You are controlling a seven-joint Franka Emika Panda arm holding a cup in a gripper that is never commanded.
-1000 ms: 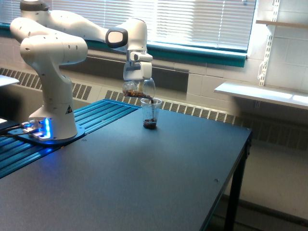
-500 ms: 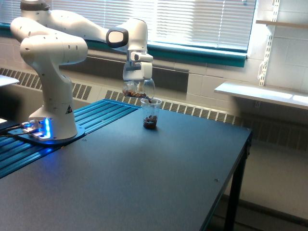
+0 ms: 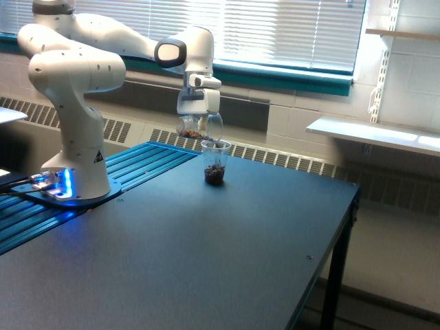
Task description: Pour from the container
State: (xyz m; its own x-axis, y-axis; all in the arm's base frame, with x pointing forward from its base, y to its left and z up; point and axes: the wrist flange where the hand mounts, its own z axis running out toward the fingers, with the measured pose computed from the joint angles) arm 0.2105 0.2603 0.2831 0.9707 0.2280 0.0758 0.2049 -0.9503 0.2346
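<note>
The container (image 3: 201,127), a small clear rounded cup, hangs tipped on its side under my gripper (image 3: 198,118), which is shut on it. Brown bits lie in its left part and its mouth faces the exterior view's right. Its rim sits just above the lip of a straight tapered clear cup (image 3: 215,163) that stands upright on the dark table (image 3: 206,254). That standing cup holds a dark brown heap at its bottom, with a few brown pieces higher inside it.
The white arm's base (image 3: 75,185) stands at the exterior view's left on blue ribbed panels (image 3: 137,161). The table's right edge (image 3: 330,261) drops off to the floor. A white shelf (image 3: 371,134) sticks out from the wall at the right.
The brown stream from the container into the standing cup has thinned to a few pieces. The gripper and container have shifted slightly right and up.
</note>
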